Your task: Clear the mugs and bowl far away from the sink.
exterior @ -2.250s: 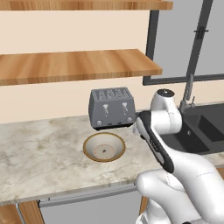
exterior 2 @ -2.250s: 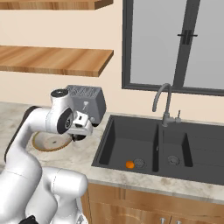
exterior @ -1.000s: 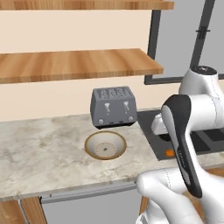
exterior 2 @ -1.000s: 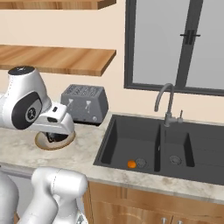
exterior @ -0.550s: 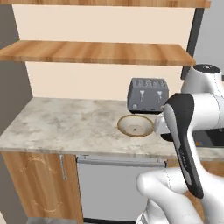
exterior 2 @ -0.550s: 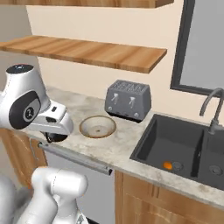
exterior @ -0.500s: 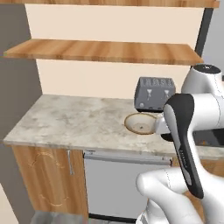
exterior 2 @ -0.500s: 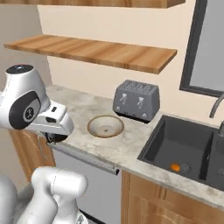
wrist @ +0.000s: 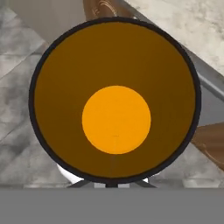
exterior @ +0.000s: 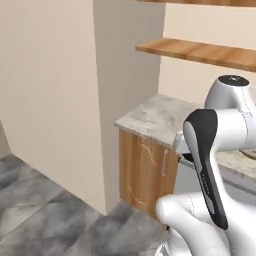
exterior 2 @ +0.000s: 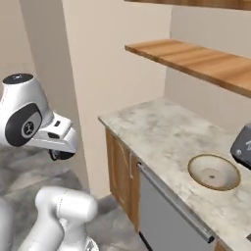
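The gripper point(exterior 2: 60, 155) hangs low at the end of the white arm, out over the grey floor point(exterior: 45, 220) and well apart from the tabletop point(exterior 2: 162, 132). In the hand view it looks straight down into the black mug point(wrist: 114, 101), whose round black rim and orange-yellow inside take up most of that picture, with a brighter orange disc at the bottom. The mug sits right at the gripper, so it appears to be carried there, but the finger tips are hidden under it and how far they stand apart cannot be told.

Past the mug's rim the hand view shows the grey floor, a strip of marble tabletop edge and wood cabinet fronts point(wrist: 210, 140).

In the right base view the bowl point(exterior 2: 213, 172) rests upright on the marble tabletop, near its front edge, tan-brown at the rim and cream inside. A dark toaster point(exterior 2: 242, 143) stands just beside it at the picture's right edge. 2 wooden shelves run along the wall above.
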